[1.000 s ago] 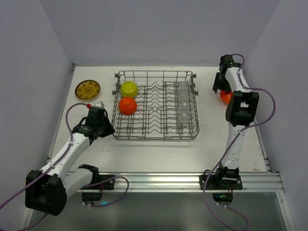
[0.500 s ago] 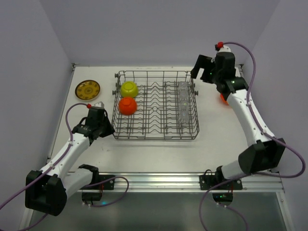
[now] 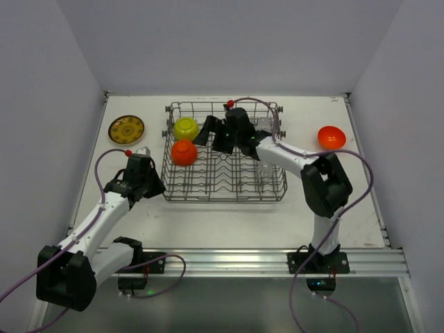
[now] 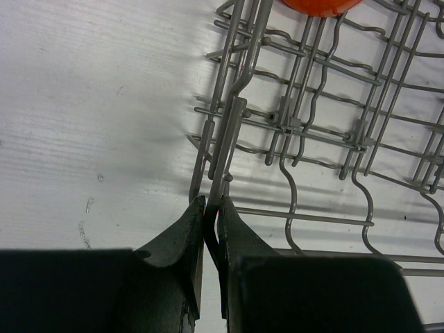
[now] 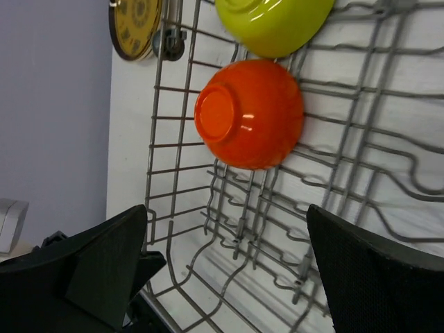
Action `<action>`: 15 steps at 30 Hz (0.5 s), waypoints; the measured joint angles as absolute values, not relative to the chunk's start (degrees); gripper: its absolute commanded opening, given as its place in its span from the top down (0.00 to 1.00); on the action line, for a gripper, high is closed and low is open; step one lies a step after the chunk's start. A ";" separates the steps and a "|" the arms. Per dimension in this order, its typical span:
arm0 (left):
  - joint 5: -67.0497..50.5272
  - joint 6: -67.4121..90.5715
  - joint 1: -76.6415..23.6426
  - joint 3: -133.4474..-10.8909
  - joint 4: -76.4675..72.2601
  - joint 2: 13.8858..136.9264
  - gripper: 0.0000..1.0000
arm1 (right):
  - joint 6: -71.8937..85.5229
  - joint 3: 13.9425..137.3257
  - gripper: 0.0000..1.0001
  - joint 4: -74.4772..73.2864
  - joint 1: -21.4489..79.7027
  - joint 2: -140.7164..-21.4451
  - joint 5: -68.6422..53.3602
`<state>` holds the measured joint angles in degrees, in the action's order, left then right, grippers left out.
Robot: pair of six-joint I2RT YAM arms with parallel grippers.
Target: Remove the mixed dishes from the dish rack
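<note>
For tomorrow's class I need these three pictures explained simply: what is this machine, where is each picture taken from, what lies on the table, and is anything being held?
Two robot arms are bolted at the near table edge, each ending in a two-finger gripper. The wide picture comes from a camera above and behind them; the other two come from cameras on the wrists. On the table stands a grey wire dish rack holding an orange bowl, a yellow-green bowl and clear glasses. Outside it lie a patterned plate and a second orange bowl. The left gripper is shut on the rack's corner wire. The right gripper is open above the rack, near the bowls, holding nothing.
</note>
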<state>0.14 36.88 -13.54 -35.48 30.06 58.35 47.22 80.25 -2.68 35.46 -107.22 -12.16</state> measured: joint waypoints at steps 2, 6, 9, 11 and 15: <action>0.14 36.86 -13.54 -35.48 30.04 58.35 1.00 | 48.93 82.50 0.01 -2.46 37.87 -110.78 -12.93; 0.08 36.86 -13.54 -35.46 30.04 58.35 1.00 | 52.03 87.31 0.01 -0.32 39.64 -117.25 -15.03; 0.01 36.84 -13.54 -35.46 30.04 58.35 1.00 | 54.19 88.97 0.01 1.19 39.68 -120.55 -16.10; 0.01 36.84 -13.54 -35.46 30.02 58.35 1.00 | 55.09 89.73 0.01 1.23 39.68 -121.97 -16.05; -0.01 36.84 -13.54 -35.46 30.02 58.35 1.00 | 55.53 92.58 0.01 0.12 39.66 -124.70 -15.40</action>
<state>-0.01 36.84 -13.54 -35.46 30.02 58.35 55.53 92.58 0.12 39.66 -124.70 -15.40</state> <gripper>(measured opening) 0.124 0.989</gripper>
